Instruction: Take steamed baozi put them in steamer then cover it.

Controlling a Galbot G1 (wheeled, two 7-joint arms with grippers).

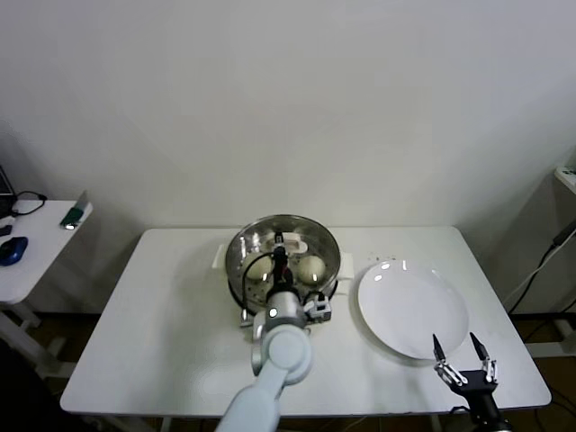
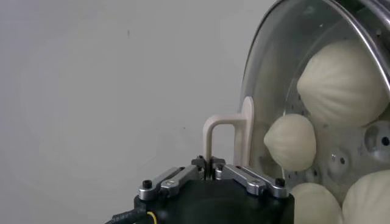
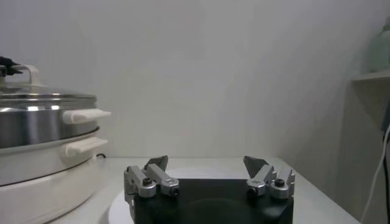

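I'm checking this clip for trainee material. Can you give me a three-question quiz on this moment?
1. True or false: the plate holds one baozi.
2. What is the left gripper shut on?
A. a baozi
B. the cover's handle
C. the steamer's side handle
3. Fill in: the right gripper is open, over the near edge of the ____.

Key:
1. False. The plate is bare; the baozi are in the steamer, seen under the glass cover.
2. B. The wrist view shows the fingers pinching the cream handle. The right wrist view shows the cover sitting on the steamer.
3. plate.
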